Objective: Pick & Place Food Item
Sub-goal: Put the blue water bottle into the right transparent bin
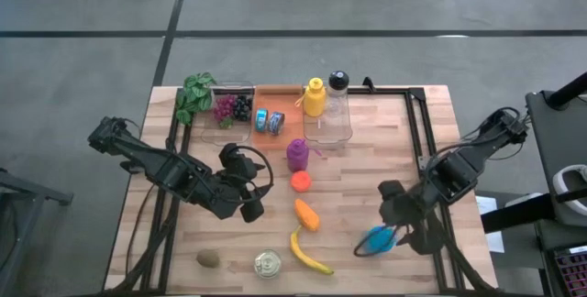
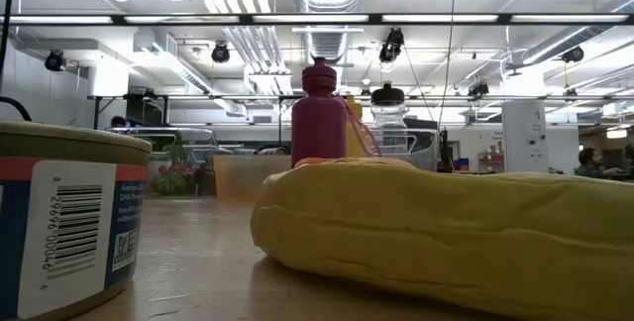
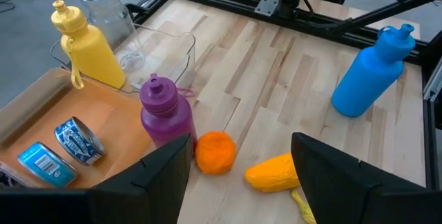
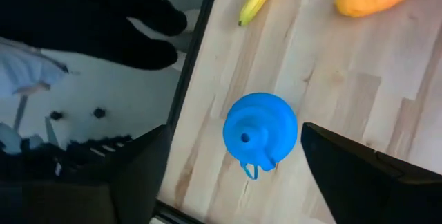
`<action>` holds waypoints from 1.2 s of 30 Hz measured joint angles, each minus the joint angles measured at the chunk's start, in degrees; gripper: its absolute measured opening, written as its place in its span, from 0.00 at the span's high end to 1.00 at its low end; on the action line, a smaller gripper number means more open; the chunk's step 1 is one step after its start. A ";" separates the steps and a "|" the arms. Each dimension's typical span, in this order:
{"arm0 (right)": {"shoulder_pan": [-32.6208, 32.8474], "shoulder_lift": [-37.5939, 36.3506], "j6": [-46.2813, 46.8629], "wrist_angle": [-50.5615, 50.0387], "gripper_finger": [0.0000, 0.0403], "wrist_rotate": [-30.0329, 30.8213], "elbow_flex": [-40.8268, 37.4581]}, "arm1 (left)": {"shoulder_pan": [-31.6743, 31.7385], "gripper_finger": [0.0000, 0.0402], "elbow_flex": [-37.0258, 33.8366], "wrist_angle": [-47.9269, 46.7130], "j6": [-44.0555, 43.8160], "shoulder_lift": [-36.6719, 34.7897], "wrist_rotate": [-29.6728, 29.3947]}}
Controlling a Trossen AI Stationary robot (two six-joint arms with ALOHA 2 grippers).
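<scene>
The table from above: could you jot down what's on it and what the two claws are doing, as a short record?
loose food: banana, carrot, orange ball, kiwi
tin can: front edge
purple bottle: upright, centre
blue bottle: below right claw
left claw: open, hovering left of carrot
right claw: open, over blue bottle

Lying flat mid-table: orange carrot [image 1: 306, 214], tilted, between round orange fruit [image 1: 301, 181] and curved yellow banana [image 1: 307, 254].

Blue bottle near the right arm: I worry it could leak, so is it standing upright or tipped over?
Upright. The blue bottle stands on its base in the left wrist view; the right wrist view looks straight down on its cap.
</scene>
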 joint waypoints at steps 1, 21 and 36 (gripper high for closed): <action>0.44 0.21 -0.56 0.00 0.24 -0.01 -0.02 | 0.00 0.37 0.00 -0.02 0.00 0.00 -0.01; 3.99 8.48 -12.04 -0.05 0.55 5.77 0.13 | 0.00 0.37 0.00 -0.38 1.77 0.00 -0.01; 5.46 8.17 -13.59 -2.97 0.61 8.13 -0.09 | 0.00 0.38 0.00 -0.37 1.95 0.00 0.00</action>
